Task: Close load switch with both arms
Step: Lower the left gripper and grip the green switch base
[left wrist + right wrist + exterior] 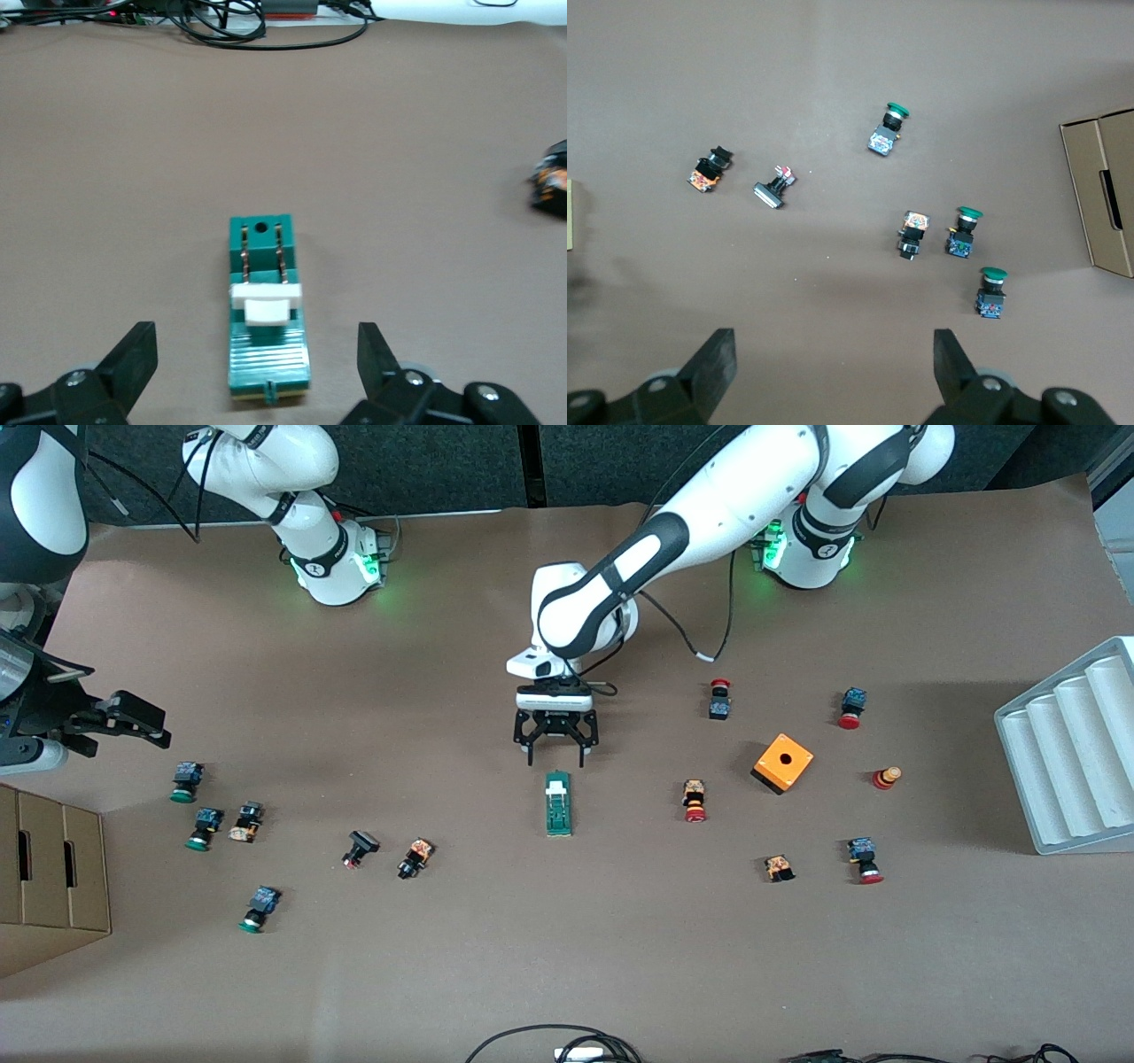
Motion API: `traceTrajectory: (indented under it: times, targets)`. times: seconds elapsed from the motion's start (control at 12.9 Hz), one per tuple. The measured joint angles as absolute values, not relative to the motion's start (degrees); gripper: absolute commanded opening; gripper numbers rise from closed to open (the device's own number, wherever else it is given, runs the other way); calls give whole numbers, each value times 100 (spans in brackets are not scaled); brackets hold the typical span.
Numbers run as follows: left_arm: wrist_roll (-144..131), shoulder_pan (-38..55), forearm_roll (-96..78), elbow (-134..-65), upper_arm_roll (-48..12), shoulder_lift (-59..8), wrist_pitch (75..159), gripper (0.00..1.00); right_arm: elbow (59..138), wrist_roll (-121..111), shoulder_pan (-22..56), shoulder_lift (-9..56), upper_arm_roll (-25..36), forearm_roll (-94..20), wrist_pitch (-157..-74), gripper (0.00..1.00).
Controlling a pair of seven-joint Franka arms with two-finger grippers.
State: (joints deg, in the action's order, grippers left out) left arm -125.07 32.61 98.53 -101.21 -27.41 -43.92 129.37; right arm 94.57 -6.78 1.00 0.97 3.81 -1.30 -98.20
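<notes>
Load switch (558,803) lies mid-desk, untouched. Left gripper (556,755) hovers over its end toward the bases, fingers apart. Right gripper (133,717) waits, fingers apart. Straddle the block squarely before you lower.

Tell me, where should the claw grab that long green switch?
Probably from straight above, across the load switch's two long flat sides, near the ribbed end clear of its white lever. It lies flat and narrow, and the open left claw already straddles its width.
</notes>
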Motion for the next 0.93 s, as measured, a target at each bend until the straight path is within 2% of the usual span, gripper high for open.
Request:
traceTrajectory:
  times: [0.39,0.93]
  targets:
    - [-12753,3404,10399,-9548,-2743,-5012,12364,99,9457,-678,95,99,397,-130,-9821,100]
    - [-13662,3687,11088,-9514,-2745,-5370,11659,96,9457,-678,92,109,401,-130,-9821,100]
